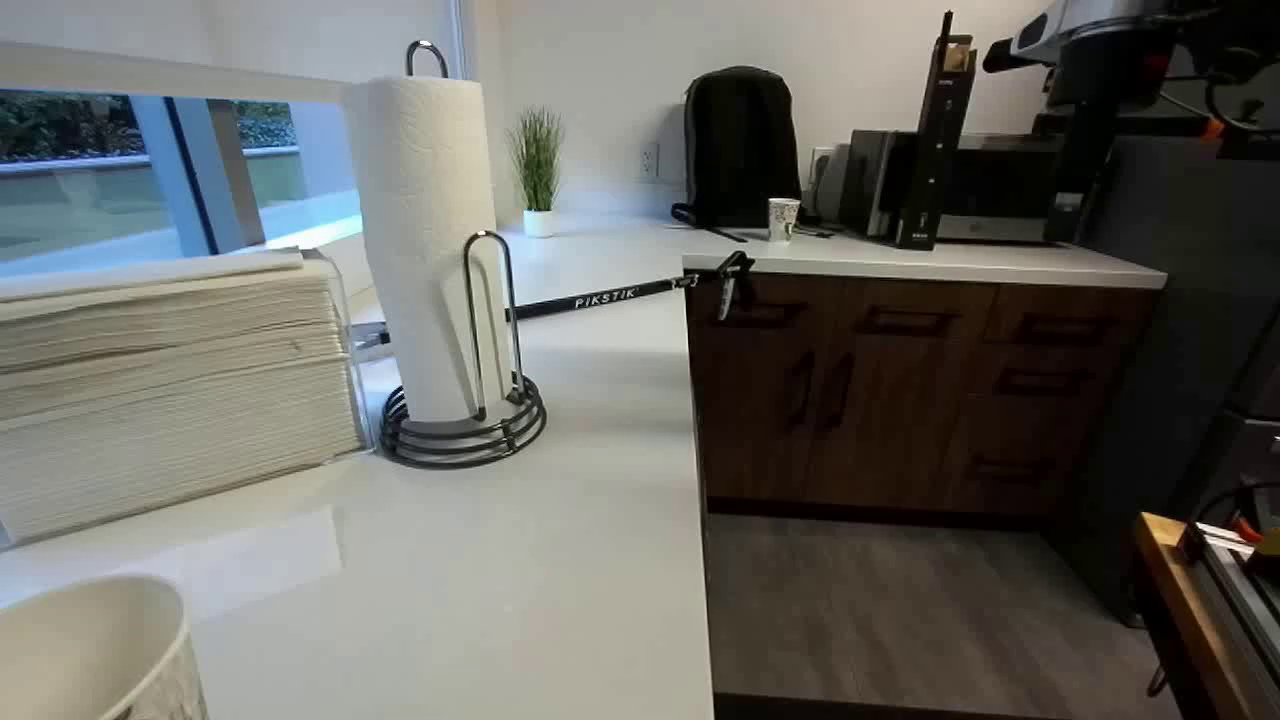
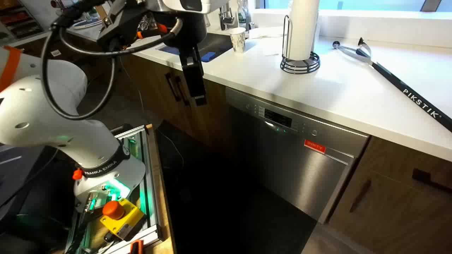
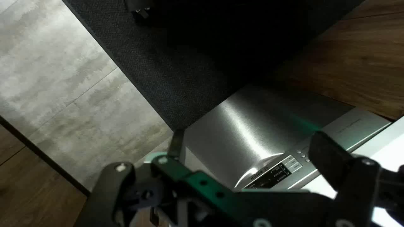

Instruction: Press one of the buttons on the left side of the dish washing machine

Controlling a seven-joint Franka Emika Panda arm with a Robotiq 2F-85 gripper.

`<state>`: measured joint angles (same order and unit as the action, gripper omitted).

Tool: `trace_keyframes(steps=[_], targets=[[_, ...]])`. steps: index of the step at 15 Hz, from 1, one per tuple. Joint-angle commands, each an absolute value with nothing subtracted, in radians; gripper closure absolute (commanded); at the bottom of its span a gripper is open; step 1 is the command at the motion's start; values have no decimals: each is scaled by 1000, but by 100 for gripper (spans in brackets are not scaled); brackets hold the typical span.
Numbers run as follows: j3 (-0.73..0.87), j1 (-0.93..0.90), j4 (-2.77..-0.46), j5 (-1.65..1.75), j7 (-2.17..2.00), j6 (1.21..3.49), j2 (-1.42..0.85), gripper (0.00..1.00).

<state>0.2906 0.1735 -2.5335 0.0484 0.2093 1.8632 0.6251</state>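
Note:
The stainless steel dishwasher (image 2: 282, 155) stands under the white counter in an exterior view. Its control panel has a dark display (image 2: 278, 117) with small left-side buttons (image 2: 255, 109) beside it. In the wrist view the dishwasher (image 3: 243, 126) shows upside down, with its display (image 3: 271, 176) and round buttons (image 3: 303, 156) close to one finger in the picture. My gripper (image 3: 249, 148) is open and empty, its two fingers wide apart. In an exterior view the gripper (image 2: 200, 100) points down, in front of the cabinet left of the dishwasher, apart from the panel. It also shows in an exterior view (image 1: 1068, 200).
The white counter (image 2: 339, 91) overhangs the dishwasher's top edge. On it stand a paper towel roll (image 2: 302, 31), a paper cup (image 2: 238, 40) and a black PIKSTIK grabber (image 2: 406, 88). A red DIRTY sign (image 2: 315, 145) is on the dishwasher door. The sink (image 2: 215, 46) is behind the gripper.

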Motion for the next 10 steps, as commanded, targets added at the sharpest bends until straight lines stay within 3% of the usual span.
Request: trace_keyframes(steps=[1,6,10], targets=[[281,185,-2532,42,215,1862,623,0],[281,185,-2532,42,215,1862,623,0],[294,93,-2585,-78,291,1974,467,0]])
